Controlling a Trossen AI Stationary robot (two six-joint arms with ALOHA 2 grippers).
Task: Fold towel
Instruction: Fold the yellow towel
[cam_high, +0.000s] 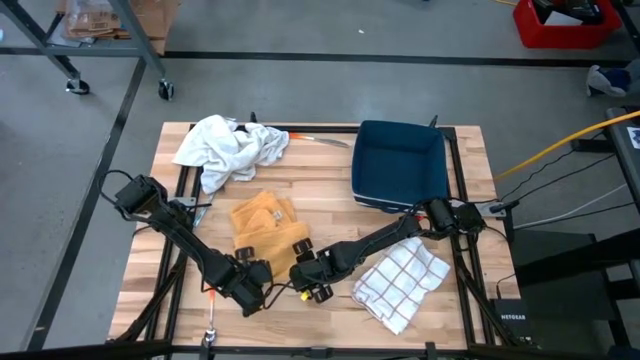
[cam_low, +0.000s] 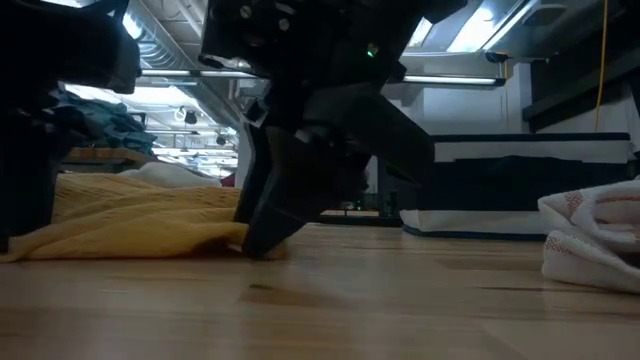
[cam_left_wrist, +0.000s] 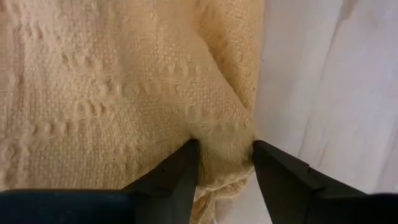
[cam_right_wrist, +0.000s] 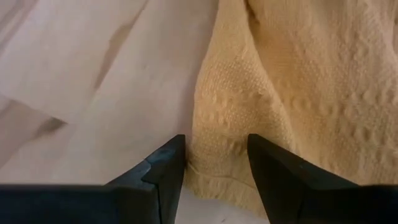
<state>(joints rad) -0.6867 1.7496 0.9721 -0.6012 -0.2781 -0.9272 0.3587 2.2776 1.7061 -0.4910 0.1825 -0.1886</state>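
High view: the yellow towel (cam_high: 262, 225) is spread mid-table, its near corners straddled by the parted left gripper (cam_left_wrist: 225, 163) and right gripper (cam_right_wrist: 216, 155), seemingly positioned for pinching and folding.

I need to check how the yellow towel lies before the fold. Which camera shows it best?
The high view: the whole yellow towel shows, rumpled on the table, both pincers at its near edge. The low view gives only a flat side profile; each wrist view shows just a corner between fingers.
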